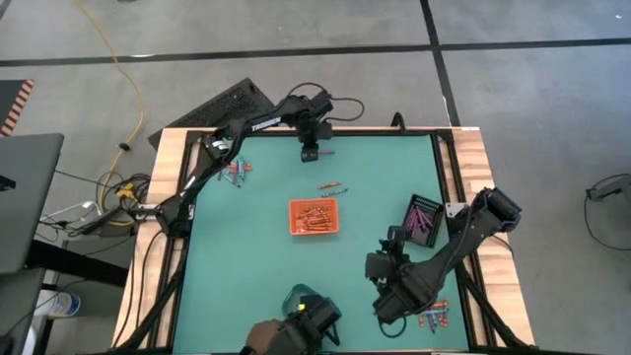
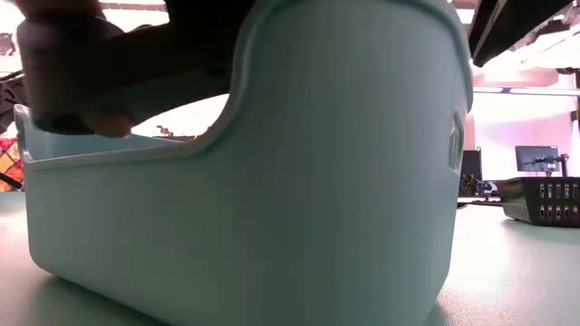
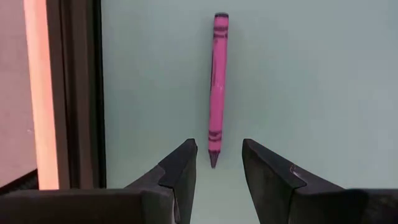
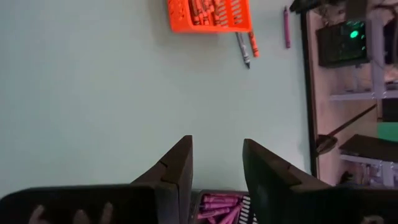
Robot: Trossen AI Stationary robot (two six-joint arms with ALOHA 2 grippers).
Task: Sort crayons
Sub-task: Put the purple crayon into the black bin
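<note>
1. The left hand (image 3: 216,171) hovers part open and empty, its two fingers on either side of the tip of a magenta crayon (image 3: 216,87), probably to pick it.
2. This crayon lies flat on the green surface (image 3: 311,74), near its far edge.
3. The right hand (image 4: 216,168) is open and empty above the surface beside the black tray (image 1: 422,219) of purple crayons.
4. The orange tray (image 1: 314,218) sits mid-surface.

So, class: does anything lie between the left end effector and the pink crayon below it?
Nothing visible. The left end effector is open, with the pink crayon lying on bare green mat, its tip between the fingers.
</note>
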